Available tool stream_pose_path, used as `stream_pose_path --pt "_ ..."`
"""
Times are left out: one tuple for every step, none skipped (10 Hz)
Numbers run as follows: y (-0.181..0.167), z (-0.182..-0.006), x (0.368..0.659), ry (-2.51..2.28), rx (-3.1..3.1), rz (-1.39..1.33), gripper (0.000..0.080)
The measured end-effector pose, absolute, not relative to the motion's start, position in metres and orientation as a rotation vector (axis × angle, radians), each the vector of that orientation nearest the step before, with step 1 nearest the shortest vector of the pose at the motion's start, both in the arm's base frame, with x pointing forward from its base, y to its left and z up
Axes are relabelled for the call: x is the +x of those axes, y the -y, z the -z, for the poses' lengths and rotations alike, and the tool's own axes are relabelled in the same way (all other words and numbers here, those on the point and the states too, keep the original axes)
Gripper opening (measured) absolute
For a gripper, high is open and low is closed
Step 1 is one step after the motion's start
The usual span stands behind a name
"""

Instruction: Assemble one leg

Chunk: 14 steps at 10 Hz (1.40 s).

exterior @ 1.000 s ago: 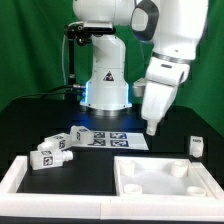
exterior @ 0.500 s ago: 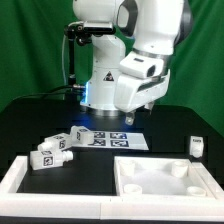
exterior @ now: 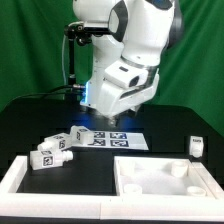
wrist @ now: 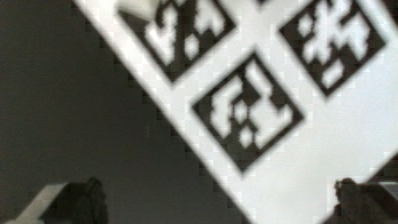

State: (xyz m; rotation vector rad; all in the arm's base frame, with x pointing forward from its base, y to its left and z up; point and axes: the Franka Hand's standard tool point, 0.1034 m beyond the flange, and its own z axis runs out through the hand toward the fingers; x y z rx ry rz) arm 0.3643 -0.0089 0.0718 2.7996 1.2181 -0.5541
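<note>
The gripper (exterior: 117, 121), spread wide and empty, will likely find the left-hand leg (exterior: 79, 136) light, stiff and slick, best pinched across its middle.

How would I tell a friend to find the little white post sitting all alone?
Find the large white square panel at the exterior view's lower right. Just behind its far right corner sits the leg, a stubby tagged post. Unlike the other legs clustered at the exterior view's left, it has no neighbours.
</note>
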Motion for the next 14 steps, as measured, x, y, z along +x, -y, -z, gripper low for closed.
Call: stream_pose_path --pt "0.026 -0.073 0.357 -1.160 2.815 0.643 0.0649" --pt "0.036 -0.073 0.352 -1.104 2.812 0.749 0.0649" --pt "0.030 -0.071 0.354 -1.100 2.778 0.811 0.0649" --pt "0.026 -0.070 0.355 -1.114 2.760 0.845 0.0649" --pt "0.026 -0.069 0.355 -1.117 2.758 0.850 0.0649" --pt "0.027 -0.069 0.355 -1.111 2.761 0.850 0.0649" --pt "0.036 -0.067 0.356 -0.924 2.791 0.844 0.0649" --pt "0.051 -0.064 0.353 -0.775 2.837 0.856 0.0649" --pt "0.068 -0.061 0.350 -0.784 2.845 0.889 0.0649" --pt "0.073 -0.061 0.349 -0.788 2.862 0.896 0.0649" --pt "0.070 -0.061 0.345 -0.771 2.834 0.971 0.0649" --pt "0.066 -0.060 0.343 -0.776 2.790 1.070 0.0649" --pt "0.066 -0.057 0.345 -0.771 2.751 1.135 0.0649" --pt "0.070 -0.054 0.347 -0.731 2.665 1.264 0.0649"
